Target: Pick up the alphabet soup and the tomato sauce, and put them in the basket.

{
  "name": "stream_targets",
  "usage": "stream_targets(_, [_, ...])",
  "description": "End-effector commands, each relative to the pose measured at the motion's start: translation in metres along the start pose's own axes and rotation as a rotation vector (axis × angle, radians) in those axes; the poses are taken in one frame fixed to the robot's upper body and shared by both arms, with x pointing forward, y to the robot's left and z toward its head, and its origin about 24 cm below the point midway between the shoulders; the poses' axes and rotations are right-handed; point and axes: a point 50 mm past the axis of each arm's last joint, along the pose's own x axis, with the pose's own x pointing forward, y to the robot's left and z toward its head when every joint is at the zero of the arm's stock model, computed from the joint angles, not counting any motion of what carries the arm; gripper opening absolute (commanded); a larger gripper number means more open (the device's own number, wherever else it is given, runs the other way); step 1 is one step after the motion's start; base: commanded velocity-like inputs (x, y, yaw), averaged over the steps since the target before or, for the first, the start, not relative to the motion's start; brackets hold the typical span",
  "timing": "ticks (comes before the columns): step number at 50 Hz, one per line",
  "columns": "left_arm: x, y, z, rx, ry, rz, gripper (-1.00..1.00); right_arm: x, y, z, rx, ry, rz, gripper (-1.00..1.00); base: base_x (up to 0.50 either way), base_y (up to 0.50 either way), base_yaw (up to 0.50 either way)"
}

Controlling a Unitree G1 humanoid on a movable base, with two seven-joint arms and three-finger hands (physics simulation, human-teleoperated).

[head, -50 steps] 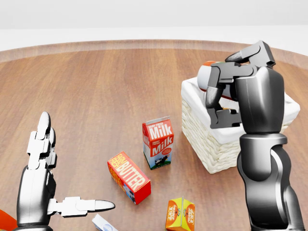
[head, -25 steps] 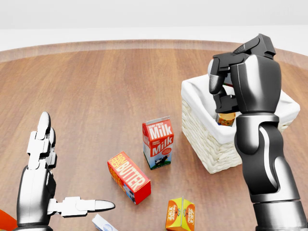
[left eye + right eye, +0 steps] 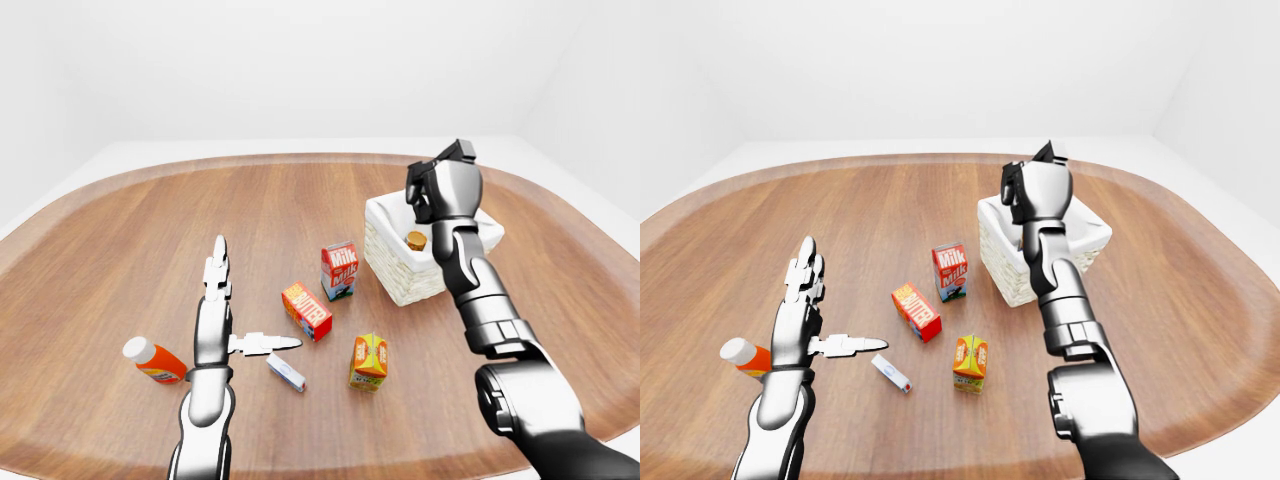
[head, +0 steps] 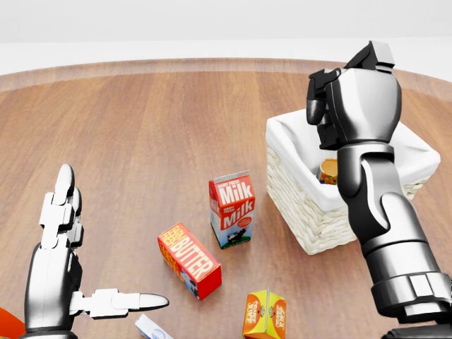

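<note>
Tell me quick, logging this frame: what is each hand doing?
Left hand: open, fingers spread, holding nothing.
Right hand: above the basket, fingers curled, nothing visible in them.

R robot hand (image 4: 319, 113) hangs over basket (image 4: 311, 212); a can (image 3: 416, 240) sits inside below it. Left of basket stand milk (image 4: 232, 209), butter (image 4: 189, 260), juice (image 3: 368, 361). Bench (image 3: 140, 230) left of L robot hand (image 3: 225, 320) holds an orange-and-white bottle.

**A bare simulated test room with groceries**

This is a rendered test scene, not a lived-in room: blank white walls and a pale floor surround one big rounded wooden table (image 3: 120, 230). On it, a red-and-white milk carton (image 3: 339, 270), an orange butter box (image 3: 307, 310) and a white wicker basket (image 3: 400, 275) stand scattered like shop goods.
</note>
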Motion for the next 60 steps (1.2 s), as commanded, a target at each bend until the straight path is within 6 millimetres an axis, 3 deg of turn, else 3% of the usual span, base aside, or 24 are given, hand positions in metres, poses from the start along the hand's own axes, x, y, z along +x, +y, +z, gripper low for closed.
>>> stream_targets(1, [0.0,0.001,0.0,-0.006,0.0,0.004,1.0,0.013,0.016,-0.008,-0.075,0.033,0.097,-1.0,0.0,0.0,0.0])
stream_targets(15, [0.001,0.001,0.0,-0.009,-0.002,0.006,1.0,0.014,0.032,-0.016,-0.15,0.07,0.242,-1.0,0.0,0.0,0.0])
stream_targets(36, [0.002,0.0,-0.002,-0.01,0.008,0.004,1.0,0.023,0.027,-0.018,-0.172,0.083,0.255,-1.0,0.0,0.0,0.0])
stream_targets(60, [0.002,0.001,-0.001,-0.012,0.001,0.007,1.0,0.015,0.036,-0.018,-0.208,0.07,0.308,-1.0,0.0,0.0,0.0])
